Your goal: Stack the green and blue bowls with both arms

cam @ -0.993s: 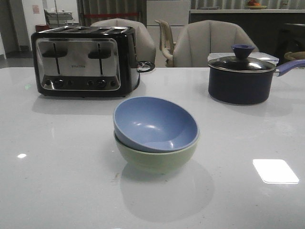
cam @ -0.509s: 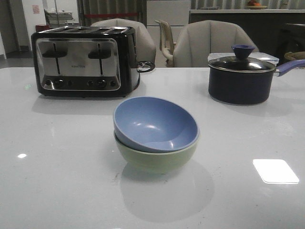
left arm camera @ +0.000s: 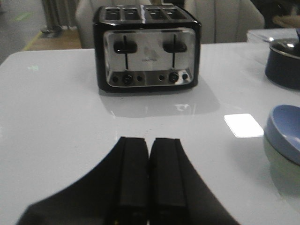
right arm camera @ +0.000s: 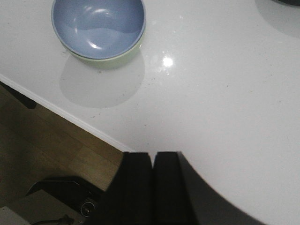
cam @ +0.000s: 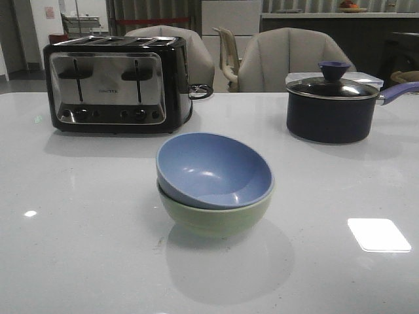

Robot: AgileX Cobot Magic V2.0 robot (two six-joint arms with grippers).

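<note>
The jaws of the left gripper [left arm camera: 150, 176] are pressed together with nothing between them, held above the white bench [cam: 78, 229], and the jaws of the right gripper [right arm camera: 152, 183] are likewise closed and empty over the bench's near edge. The blue bowl [cam: 214, 170] sits nested, slightly tilted, inside the green bowl [cam: 216, 219], well apart from both pairs of jaws. Straight ahead of the left jaws stands the toaster [left arm camera: 147, 49], with the lidded saucepan [cam: 330, 108] farther off beyond the bowls.

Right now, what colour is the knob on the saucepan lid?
Dark blue. The knob on the saucepan lid shows best in the front view.
</note>
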